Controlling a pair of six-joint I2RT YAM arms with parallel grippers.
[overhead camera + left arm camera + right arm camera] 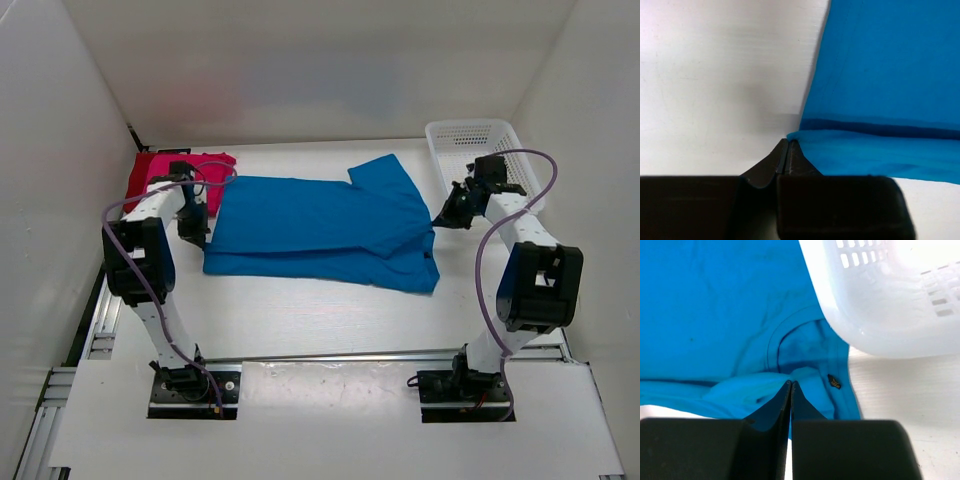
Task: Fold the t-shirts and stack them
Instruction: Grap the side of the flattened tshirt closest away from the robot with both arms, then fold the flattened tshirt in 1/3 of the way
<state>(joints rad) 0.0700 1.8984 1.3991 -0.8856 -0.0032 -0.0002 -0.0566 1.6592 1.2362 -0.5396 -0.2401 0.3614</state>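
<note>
on the white bench the bright blue short-sleeved fabric t-shirt lies spread in the middle; left fingers clenched on its left edge, right fingers clenched on fabric by its collar; beyond, a folded pink-magenta fabric t-shirt far left, a white plastic mesh basket far right

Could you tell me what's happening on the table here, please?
Two robot arms are folding a blue t-shirt spread across the table. The left gripper is shut on its left edge, and the right gripper is shut on fabric near the collar, beside the white basket. The shirt looks partly folded along its near side. A red-pink fabric pile sits in the far left corner.
</note>
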